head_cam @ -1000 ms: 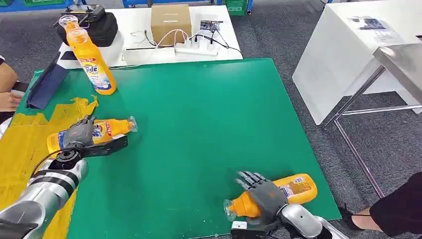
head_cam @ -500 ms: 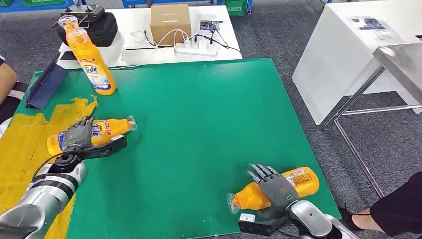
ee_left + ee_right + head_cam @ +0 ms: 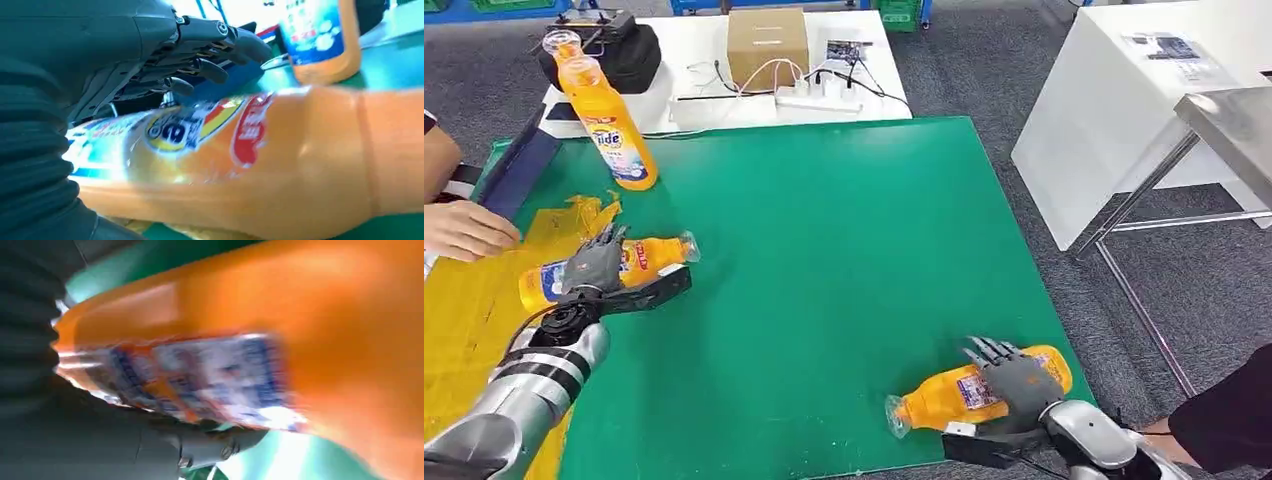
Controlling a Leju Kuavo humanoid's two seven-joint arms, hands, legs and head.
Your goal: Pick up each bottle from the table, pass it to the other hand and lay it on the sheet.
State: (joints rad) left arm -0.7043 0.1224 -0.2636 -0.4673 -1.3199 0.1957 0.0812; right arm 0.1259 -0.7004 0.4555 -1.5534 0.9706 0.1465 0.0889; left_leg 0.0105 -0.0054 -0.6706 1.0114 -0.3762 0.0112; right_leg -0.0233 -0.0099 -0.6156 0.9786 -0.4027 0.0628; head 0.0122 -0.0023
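Note:
An orange bottle (image 3: 656,256) lies on its side at the edge of the yellow sheet (image 3: 464,300), cap toward the table's middle. My left hand (image 3: 596,265) hovers over its label with fingers stretched out; the left wrist view shows the fingers (image 3: 210,45) straight above the bottle (image 3: 280,160), not closed on it. A second orange bottle (image 3: 944,398) lies near the front right of the green table (image 3: 824,250). My right hand (image 3: 1019,382) lies over its base end with fingers extended. That bottle (image 3: 310,305) sits close against the palm.
A tall orange bottle (image 3: 612,128) stands at the back left, another bottle's cap (image 3: 560,42) behind it. A person's hand (image 3: 469,228) rests on the sheet's left part. A cardboard box (image 3: 767,45), cables and a black bag sit on the white table behind.
My right hand slid along its bottle toward the base end, and the bottle rolled and shifted slightly right. My left hand lifted a little off its bottle. A person's hand came in over the sheet.

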